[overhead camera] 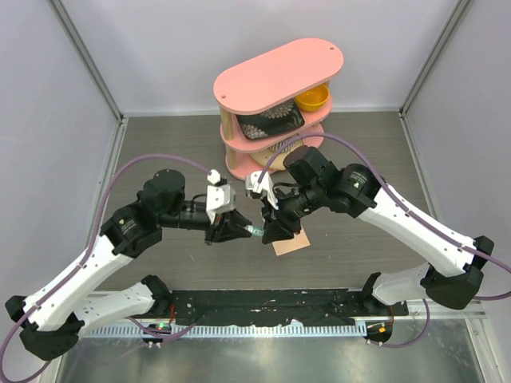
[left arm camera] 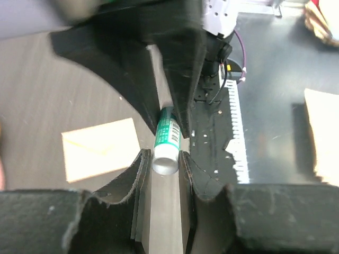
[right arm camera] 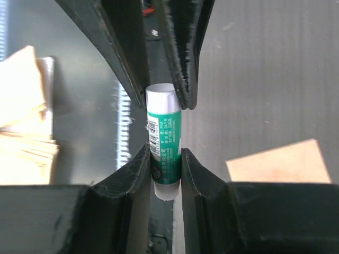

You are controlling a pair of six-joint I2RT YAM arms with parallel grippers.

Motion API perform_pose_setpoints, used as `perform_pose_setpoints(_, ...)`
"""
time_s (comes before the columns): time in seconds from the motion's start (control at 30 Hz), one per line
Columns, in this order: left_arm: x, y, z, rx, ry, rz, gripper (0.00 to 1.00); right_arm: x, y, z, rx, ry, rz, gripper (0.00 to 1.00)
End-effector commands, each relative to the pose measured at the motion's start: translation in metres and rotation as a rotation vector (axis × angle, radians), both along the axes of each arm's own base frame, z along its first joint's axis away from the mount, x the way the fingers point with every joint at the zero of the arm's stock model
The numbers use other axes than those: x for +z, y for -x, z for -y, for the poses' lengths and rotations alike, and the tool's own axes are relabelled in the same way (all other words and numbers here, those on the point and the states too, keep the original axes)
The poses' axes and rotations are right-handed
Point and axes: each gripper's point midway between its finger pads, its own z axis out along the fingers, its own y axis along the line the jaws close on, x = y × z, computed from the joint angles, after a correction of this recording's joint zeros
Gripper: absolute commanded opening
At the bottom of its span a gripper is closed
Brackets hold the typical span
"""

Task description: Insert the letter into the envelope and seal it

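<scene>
The left gripper (left arm camera: 165,168) is clamped narrowly on the white end of a green-and-white glue stick (left arm camera: 167,138). The right gripper (right arm camera: 165,165) pinches the green end of the same stick, so the two meet tip to tip at the centre of the top view with the stick bridging them above the table (overhead camera: 359,144). The peach-tan envelope (overhead camera: 292,243) lies flat on the table just below and right of the right gripper's fingers; whether the letter is inside it cannot be told. A pink shelf (overhead camera: 275,76) stands at upper centre.
</scene>
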Motion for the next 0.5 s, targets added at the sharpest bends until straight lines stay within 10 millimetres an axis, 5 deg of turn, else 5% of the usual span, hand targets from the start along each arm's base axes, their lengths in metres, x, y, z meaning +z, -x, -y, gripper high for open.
perform_pose_setpoints(0.0, 0.02, -0.02, 0.025, 0.234, 0.062, -0.424, 0.0, 0.052, -0.041, -0.016, -0.083, -0.155, 0.389, 0.01)
perform_pose_setpoints(0.2, 0.014, -0.049, 0.031, 0.437, 0.154, -0.849, 0.0, 0.061, -0.033, -0.018, -0.073, -0.17, 0.642, 0.01)
perform_pose_setpoints(0.47, -0.011, -0.086, 0.027, 0.608, 0.21, -1.372, 0.0, 0.06, -0.05, -0.009, -0.077, -0.084, 0.949, 0.01)
